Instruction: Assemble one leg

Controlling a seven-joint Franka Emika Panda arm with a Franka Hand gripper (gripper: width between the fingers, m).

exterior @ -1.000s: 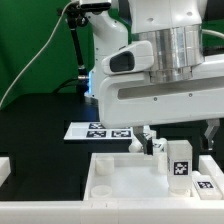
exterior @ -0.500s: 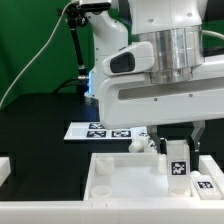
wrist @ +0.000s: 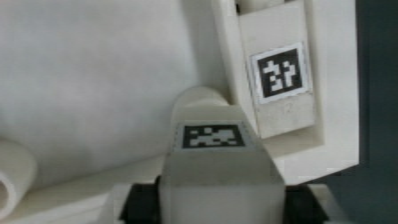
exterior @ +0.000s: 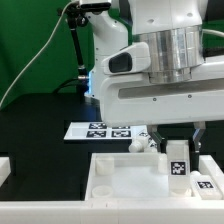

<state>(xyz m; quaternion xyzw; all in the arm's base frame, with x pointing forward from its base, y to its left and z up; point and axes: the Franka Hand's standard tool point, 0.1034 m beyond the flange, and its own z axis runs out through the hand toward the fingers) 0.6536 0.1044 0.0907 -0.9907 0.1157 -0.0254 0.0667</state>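
The leg (exterior: 177, 162), a small white post with a square tag, stands upright on the right part of the large white tabletop (exterior: 120, 178). My gripper (exterior: 178, 145) comes down over it, with one black finger on each side of it. In the wrist view the leg (wrist: 217, 150) fills the gap between the two black fingers (wrist: 143, 200), and both pads touch its sides. Another white part with a tag (wrist: 276, 75) lies just beyond the leg.
The marker board (exterior: 100, 130) lies on the black table behind the tabletop. The other white tagged part (exterior: 206, 185) sits at the exterior view's right, close beside the leg. A white piece (exterior: 4, 168) lies at the left edge. A green backdrop stands behind.
The two fingers stood wide apart around the leg one second ago. They have closed in on its sides. The leg has hardly moved.
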